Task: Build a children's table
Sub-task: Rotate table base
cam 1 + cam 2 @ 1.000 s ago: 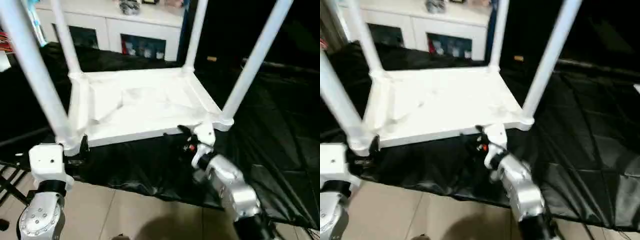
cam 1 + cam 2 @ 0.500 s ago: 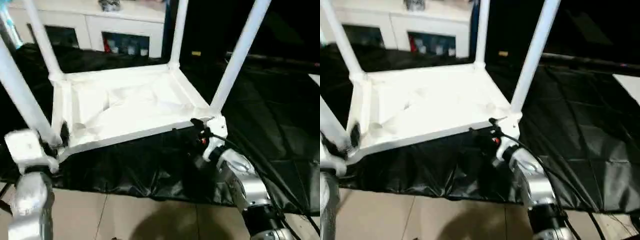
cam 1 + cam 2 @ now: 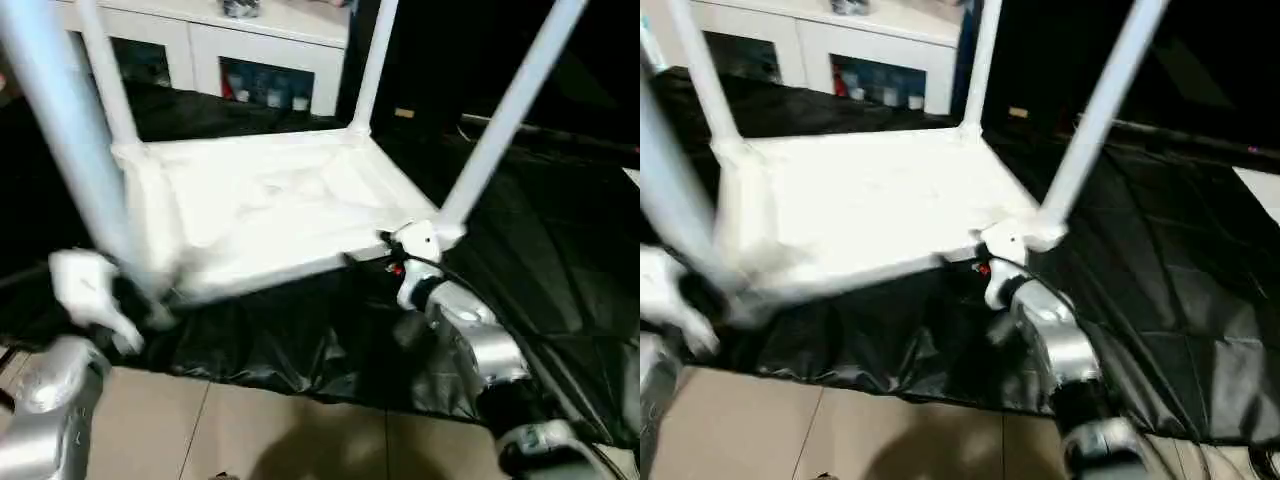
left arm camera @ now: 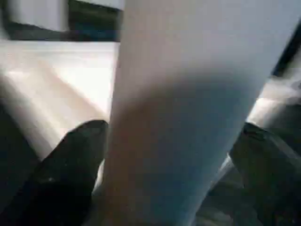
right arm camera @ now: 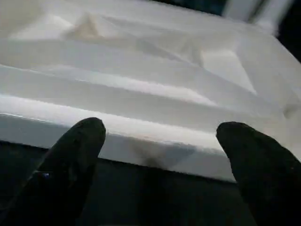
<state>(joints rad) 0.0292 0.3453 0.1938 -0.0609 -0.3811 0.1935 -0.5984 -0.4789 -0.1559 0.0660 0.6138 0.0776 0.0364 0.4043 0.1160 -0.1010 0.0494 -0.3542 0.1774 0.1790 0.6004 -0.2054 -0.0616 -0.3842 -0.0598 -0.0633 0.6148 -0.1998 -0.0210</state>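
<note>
While the children's table (image 3: 270, 205) is lying upside down on the black-draped counter (image 3: 560, 260), all four white legs (image 3: 505, 120) are standing up out of its corner sockets, so the build is looking close to finished. Over on the right, the right claw (image 5: 160, 155) is sitting wide open just at the tabletop's near edge (image 5: 141, 136), fingers (image 5: 70, 160) spread to either side and gripping nothing, probably lining up for a hold on the rim near that corner. On the left, the left claw (image 4: 164, 160) is straddling the near left leg (image 4: 188, 108), black fingers (image 4: 70, 169) closed against both sides of the tube and gripping it, as if steadying or checking the seating. Behind the counter, a white cabinet (image 3: 260, 60) is showing small colourful items in its open compartments, too far off to identify.
</note>
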